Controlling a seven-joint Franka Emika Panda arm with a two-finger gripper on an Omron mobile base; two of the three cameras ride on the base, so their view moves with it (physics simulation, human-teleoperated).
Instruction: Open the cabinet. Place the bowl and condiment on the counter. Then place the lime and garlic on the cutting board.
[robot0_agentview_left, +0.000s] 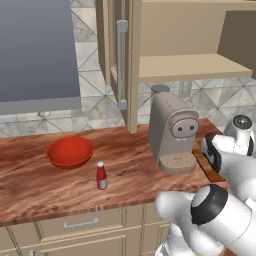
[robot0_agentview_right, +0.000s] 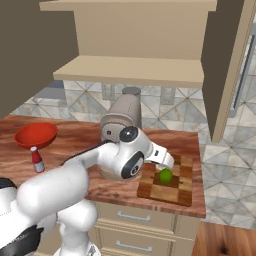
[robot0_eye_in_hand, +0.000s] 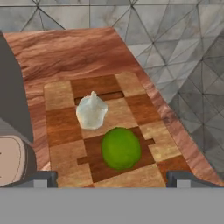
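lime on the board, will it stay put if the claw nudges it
Probably not. The lime looks round and smooth, so a nudge would likely roll it. The board looks flat with no lip, and the garlic sits close, so it might bump that.
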